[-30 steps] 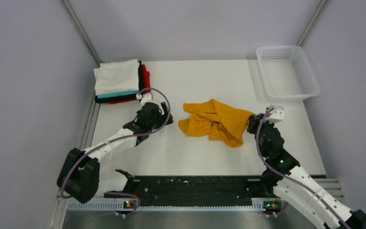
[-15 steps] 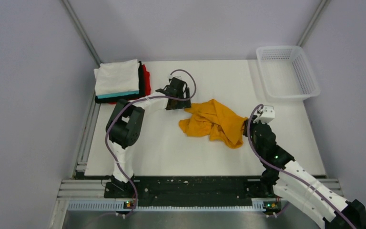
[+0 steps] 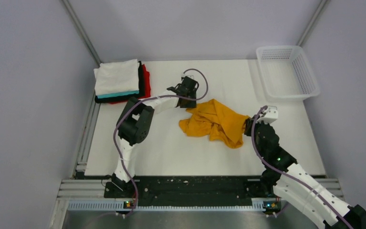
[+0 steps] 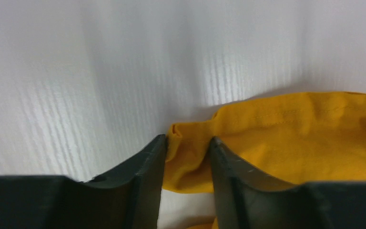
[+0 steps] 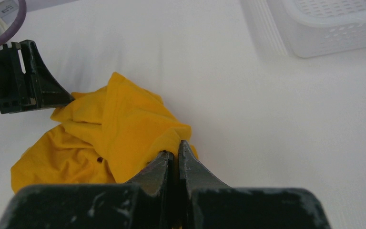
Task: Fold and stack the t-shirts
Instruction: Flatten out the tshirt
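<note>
A crumpled orange-yellow t-shirt [image 3: 214, 121] lies in the middle of the table. My left gripper [image 3: 189, 104] is at its far left corner. In the left wrist view its jaws [image 4: 187, 140] stand partly apart, and a fold of the orange cloth [image 4: 290, 138] sits between them and touches both fingers. My right gripper [image 3: 246, 126] is at the shirt's right edge. In the right wrist view it [image 5: 176, 148] is shut on a pinch of the orange fabric [image 5: 124, 124]. A stack of folded t-shirts [image 3: 119, 81], white on top over teal, black and red, sits at the far left.
A white mesh basket [image 3: 288, 71] stands at the far right corner, also in the right wrist view as the basket [image 5: 333, 24]. Grey walls enclose the table on three sides. The left arm's cable loops above its wrist.
The left arm swung out from the near left to the shirt's far left corner, and its jaws narrowed around a fold. The right gripper stayed shut on the shirt's edge, shifting slightly.
</note>
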Available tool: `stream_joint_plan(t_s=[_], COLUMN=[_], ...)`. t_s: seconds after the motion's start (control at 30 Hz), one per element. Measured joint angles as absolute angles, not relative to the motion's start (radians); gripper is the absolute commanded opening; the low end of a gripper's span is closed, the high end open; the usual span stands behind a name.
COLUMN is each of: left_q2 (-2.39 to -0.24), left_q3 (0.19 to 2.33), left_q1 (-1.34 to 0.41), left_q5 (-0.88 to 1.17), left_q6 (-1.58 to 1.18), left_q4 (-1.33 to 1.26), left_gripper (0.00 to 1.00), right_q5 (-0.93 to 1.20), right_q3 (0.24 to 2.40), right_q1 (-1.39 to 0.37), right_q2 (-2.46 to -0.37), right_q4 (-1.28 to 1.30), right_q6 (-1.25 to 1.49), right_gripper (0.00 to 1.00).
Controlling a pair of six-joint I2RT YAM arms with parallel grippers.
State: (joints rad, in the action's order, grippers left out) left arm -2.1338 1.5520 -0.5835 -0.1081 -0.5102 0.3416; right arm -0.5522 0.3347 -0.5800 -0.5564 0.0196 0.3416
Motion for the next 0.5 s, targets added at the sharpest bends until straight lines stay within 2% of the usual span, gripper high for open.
stream_joint_plan(t_s=[0.07, 0.1, 0.33, 0.5], left_q2=[-2.137, -2.139, -2.131, -1.996], left_q3=[1.554, 1.554, 1.536, 1.377], left_q1=[-0.61, -0.623, -0.668, -0.671], left_q5=[-0.128, -0.135, -0.228, -0.352], left_q6=[-0.517, -0.525, -0.57, -0.577], left_q4=[0.342, 0.344, 0.333, 0.338], left_gripper=[0.03, 0.0, 0.0, 0.0], right_q5=[-0.553, -0.553, -0.561, -0.564], right_q3=[0.335, 0.335, 0.335, 0.338], right_q1=[-0.58, -0.58, -0.58, -0.58], right_q2=[-0.558, -0.56, -0.58, -0.586], right_q4=[0.02, 0.02, 0.02, 0.021], right_q6=[0.341, 0.341, 0.334, 0.33], right_gripper=[0.0, 0.0, 0.0, 0.0])
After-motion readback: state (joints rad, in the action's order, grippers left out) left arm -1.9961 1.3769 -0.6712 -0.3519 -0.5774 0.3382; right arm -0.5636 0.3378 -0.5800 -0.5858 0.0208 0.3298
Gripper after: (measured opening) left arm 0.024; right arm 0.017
